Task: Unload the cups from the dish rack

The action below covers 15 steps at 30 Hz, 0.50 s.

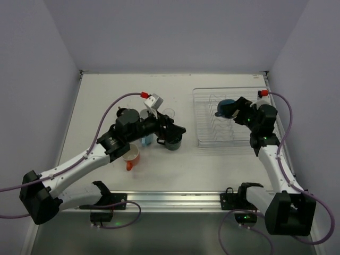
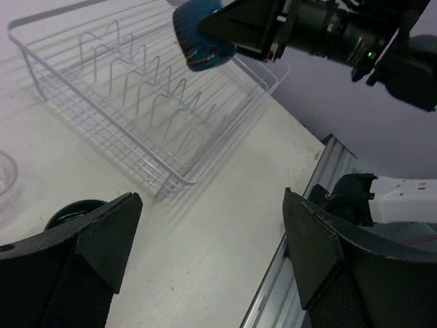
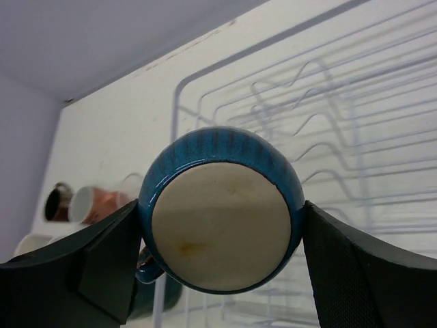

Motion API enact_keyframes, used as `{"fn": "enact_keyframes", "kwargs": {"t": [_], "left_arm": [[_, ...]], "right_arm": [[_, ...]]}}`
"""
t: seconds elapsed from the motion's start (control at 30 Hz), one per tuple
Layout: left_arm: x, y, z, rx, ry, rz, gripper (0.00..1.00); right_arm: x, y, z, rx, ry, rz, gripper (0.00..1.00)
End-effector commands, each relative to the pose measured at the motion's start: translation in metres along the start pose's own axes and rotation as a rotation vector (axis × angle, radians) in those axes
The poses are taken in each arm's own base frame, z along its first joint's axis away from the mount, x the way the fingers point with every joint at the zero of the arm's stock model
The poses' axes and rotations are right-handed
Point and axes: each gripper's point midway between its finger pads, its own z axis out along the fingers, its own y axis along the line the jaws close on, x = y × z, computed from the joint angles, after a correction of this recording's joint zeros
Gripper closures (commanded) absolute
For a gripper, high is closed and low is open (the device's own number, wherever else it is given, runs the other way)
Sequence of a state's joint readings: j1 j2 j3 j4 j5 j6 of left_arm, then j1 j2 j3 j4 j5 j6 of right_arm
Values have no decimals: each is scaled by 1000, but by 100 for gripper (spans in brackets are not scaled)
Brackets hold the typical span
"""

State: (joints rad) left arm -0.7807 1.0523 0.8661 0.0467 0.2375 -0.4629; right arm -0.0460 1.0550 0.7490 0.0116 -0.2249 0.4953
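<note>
The white wire dish rack (image 1: 220, 119) lies at the right, with no cups standing in it. My right gripper (image 1: 230, 111) is shut on a dark blue cup (image 1: 223, 106) and holds it on its side above the rack. In the right wrist view the cup's pale base (image 3: 222, 232) faces the camera between both fingers. The left wrist view shows the same cup (image 2: 198, 34) above the rack (image 2: 136, 116). My left gripper (image 1: 171, 130) is open and empty, high above a dark teal cup (image 1: 173, 142) on the table. An orange cup (image 1: 130, 155), a light blue cup (image 1: 147, 140) and a clear glass (image 1: 169, 113) stand nearby.
More cups sit left of the rack in the right wrist view: a salmon-pink one (image 3: 102, 201), a dark one (image 3: 54, 201) and a white one (image 3: 31, 244). A metal rail (image 1: 175, 199) runs along the near table edge. White walls enclose the table.
</note>
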Motion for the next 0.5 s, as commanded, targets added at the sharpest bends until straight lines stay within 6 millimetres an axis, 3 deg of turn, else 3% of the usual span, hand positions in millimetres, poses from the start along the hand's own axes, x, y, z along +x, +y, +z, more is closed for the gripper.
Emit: {"fn": "enact_keyframes", "kwargs": {"t": [0.0, 0.1, 0.17, 0.2, 0.33, 0.47], "left_arm": [[-31, -34, 19, 186, -100, -60, 10], [-25, -36, 33, 229, -91, -94, 14], [-22, -36, 38, 239, -86, -111, 17], [-25, -37, 39, 245, -100, -113, 19], [-29, -34, 41, 229, -136, -163, 25], [-31, -33, 44, 244, -176, -219, 25]], "right_arm": [[0, 89, -34, -485, 0, 131, 58], [9, 123, -67, -715, 28, 223, 58], [9, 136, -81, -801, 27, 240, 57], [19, 148, -89, -854, 71, 238, 57], [27, 159, -105, -944, 86, 248, 57], [37, 165, -113, -1010, 106, 280, 57]]}}
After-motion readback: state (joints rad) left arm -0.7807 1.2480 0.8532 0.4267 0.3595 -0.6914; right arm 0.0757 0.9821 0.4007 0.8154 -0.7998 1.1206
